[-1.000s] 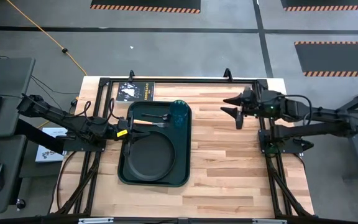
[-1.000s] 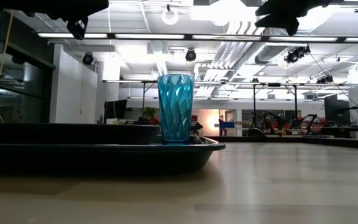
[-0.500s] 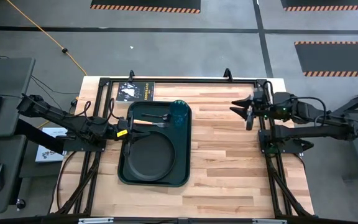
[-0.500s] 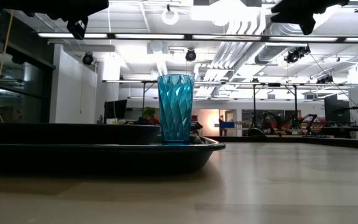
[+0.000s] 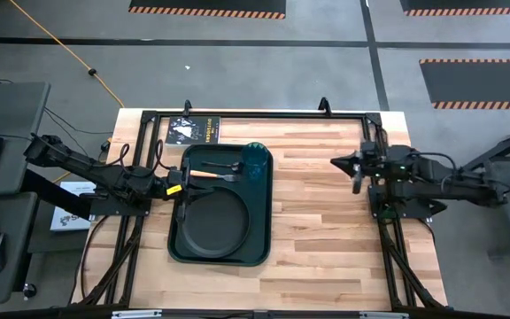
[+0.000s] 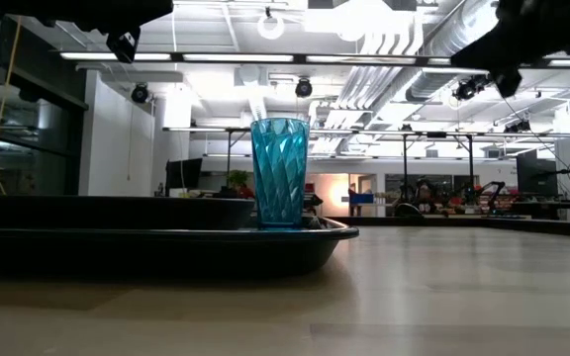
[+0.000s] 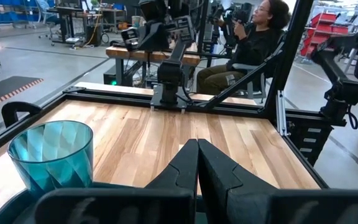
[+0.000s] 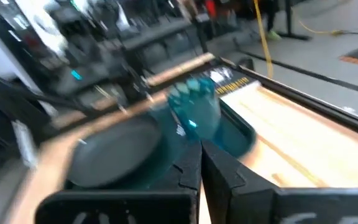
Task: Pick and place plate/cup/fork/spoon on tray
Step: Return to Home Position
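I'd take the light, slippery, ribbed cup (image 5: 256, 159) at mid-wall on the tray (image 5: 177, 251); both my end effectors, left (image 5: 177, 189) and right (image 5: 351, 166), are clenched on nothing.

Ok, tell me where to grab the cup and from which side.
Grip the cup around its ribbed wall, above mid-height. It stands upright in the tray's far right corner, so come in level from the open table side on the right; fork and spoon lie to its left.
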Available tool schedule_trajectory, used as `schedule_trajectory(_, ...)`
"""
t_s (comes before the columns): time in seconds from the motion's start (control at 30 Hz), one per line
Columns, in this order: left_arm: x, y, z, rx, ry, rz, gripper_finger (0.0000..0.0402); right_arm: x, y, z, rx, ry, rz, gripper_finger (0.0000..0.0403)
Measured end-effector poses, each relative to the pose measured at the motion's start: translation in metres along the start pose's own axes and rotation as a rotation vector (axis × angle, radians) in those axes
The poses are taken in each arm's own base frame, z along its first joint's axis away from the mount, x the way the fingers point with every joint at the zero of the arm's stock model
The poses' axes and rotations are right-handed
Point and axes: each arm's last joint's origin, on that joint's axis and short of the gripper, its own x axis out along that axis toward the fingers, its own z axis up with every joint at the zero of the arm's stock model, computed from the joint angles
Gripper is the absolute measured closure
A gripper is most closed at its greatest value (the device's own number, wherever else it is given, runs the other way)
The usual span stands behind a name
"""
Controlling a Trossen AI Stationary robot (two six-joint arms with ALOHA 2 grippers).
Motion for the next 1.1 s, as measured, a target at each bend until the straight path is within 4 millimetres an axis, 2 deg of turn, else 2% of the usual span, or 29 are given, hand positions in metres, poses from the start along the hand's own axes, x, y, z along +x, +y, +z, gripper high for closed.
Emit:
schedule_trajectory(0.17,0.000,0.000,0.000,0.000,0.000,0.000,0.0402,-0.012,-0.003,-0.019,0.042,-0.102,0.116,0.0402)
schedule_trajectory(0.37,0.000,0.000,0.000,0.000,0.000,0.000,0.0402,0.000,-0.009,-0.062,0.065,-0.187,0.196,0.0402)
schedule_trajectory(0.53,0.000,0.000,0.000,0.000,0.001,0.000,0.0402,0.007,-0.011,-0.082,0.069,-0.208,0.211,0.0403)
schedule_trajectory(1.0,0.000,0.001,-0.004,-0.017,0.044,0.004,0.0401,0.006,-0.006,-0.086,-0.030,-0.207,0.194,0.0403)
schedule_trajectory(1.1,-0.008,0.003,-0.005,0.037,0.074,0.009,0.0401,0.006,-0.005,-0.086,-0.020,-0.202,0.207,0.0403)
